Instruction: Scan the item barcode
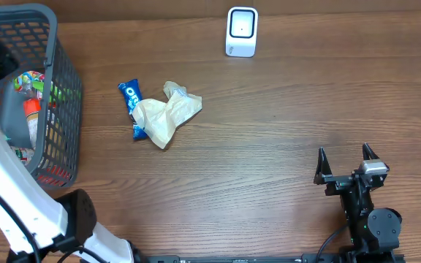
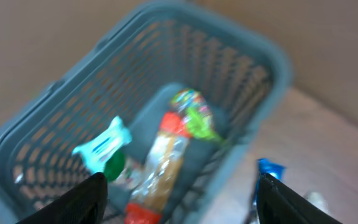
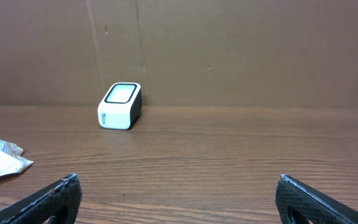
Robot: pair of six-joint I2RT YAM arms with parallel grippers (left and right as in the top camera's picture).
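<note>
The white barcode scanner stands at the table's far edge; in the right wrist view the scanner is ahead and to the left. A grey mesh basket at the left holds several packets. In the blurred left wrist view I make out a long orange-brown packet, a colourful packet and a teal item. My left gripper hovers open above the basket with nothing between its fingers. My right gripper rests open and empty at the near right, far from the items.
A blue snack packet lies on the table right of the basket, partly under a crumpled cream bag. A brown cardboard wall stands behind the scanner. My left arm runs along the table's left side.
</note>
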